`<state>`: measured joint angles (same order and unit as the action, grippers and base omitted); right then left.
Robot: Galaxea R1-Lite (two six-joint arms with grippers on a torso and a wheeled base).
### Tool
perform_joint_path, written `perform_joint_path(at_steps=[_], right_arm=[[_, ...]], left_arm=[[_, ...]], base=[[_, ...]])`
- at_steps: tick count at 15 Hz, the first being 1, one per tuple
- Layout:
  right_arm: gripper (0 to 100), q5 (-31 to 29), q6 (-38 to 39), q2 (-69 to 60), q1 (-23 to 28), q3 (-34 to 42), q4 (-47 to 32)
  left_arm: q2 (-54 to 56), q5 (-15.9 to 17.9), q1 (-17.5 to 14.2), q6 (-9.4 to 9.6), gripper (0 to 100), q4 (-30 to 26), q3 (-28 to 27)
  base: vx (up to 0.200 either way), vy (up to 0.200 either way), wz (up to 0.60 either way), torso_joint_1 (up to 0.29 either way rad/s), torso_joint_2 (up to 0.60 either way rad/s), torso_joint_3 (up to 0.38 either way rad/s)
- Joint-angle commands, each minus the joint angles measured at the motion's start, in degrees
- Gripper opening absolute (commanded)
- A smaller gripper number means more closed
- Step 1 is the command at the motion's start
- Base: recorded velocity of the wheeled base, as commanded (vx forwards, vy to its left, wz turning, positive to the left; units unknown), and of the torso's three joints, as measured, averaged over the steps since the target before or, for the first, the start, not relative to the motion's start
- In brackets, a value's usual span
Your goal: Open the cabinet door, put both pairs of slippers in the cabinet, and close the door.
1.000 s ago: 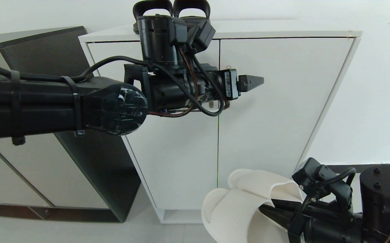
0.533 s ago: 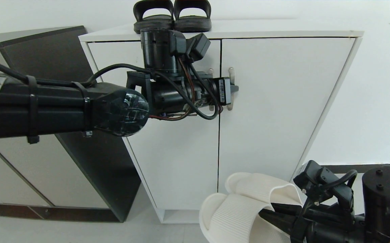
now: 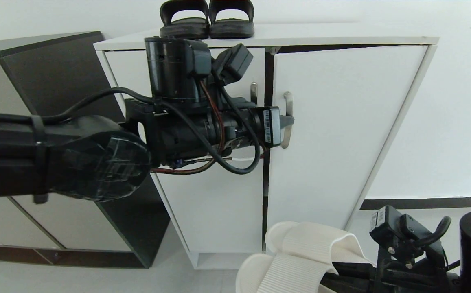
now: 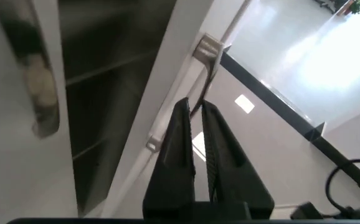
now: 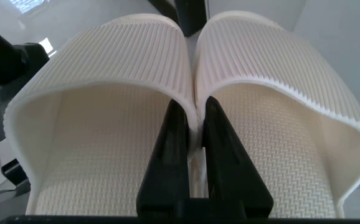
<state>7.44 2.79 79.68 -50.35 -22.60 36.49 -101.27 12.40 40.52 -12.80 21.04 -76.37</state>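
The right door [image 3: 341, 122] of the white cabinet [image 3: 215, 203] has swung out a little since a second ago. A dark gap now runs down its 9 o'clock edge. The left claw [image 3: 290, 121] has pulled back with it. In the head view the gap is just a black line. The left wrist view looks into it and shows shelves [image 4: 105, 67] inside. The white slippers [image 3: 300, 252] are at 5 o'clock in the head view, low in front of the cabinet, side by side. The right wrist view shows the right claw [image 5: 191, 115] pinching their two inner sides together. The black slippers [image 3: 207, 18] rest on the cabinet top at 12 o'clock. The left claw is pressed tight on the door's thin metal handle [image 3: 287, 101].
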Motion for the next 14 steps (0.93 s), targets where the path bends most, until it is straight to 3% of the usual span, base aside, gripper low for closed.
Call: perform_joint_path(at_steps=[1, 4, 6, 8, 11, 14], right_arm=[[0, 0.03, 0.02, -0.22, -0.01, 0.01, -0.01], [0, 0.03, 0.02, 0.04, -0.10, -0.16, -0.01], [0, 0.03, -0.07, 0.39, -0.54, -0.16, 0.08], [0, -0.05, -0.07, 0.30, -0.54, -0.07, 0.08], [0, -0.05, -0.15, 0.21, -0.63, -0.07, 0.16], [0, 0.30, -0.07, -0.22, -0.89, 0.01, 0.16]], left_arm=[[7.58, -0.18, 0.52, -0.21, 0, 0.23, 5.09], [12.59, -0.36, -0.44, -2.23, 0, 0.05, 8.96], [10.74, 0.26, -3.87, -2.58, 0, 0.32, 8.70], [5.82, 0.26, -5.54, -2.67, 0, 2.51, 5.62], [0.02, 0.26, -5.63, -2.67, 0, 4.10, -1.41], [-2.27, 0.26, -5.54, -2.67, 0, 4.10, -4.66]], base=[[0.000, 0.000, 0.00, 0.000, 0.00, 0.000], [0.000, 0.000, 0.00, 0.000, 0.00, 0.000], [0.000, 0.000, 0.00, 0.000, 0.00, 0.000], [0.000, 0.000, 0.00, 0.000, 0.00, 0.000], [0.000, 0.000, 0.00, 0.000, 0.00, 0.000], [0.000, 0.000, 0.00, 0.000, 0.00, 0.000]])
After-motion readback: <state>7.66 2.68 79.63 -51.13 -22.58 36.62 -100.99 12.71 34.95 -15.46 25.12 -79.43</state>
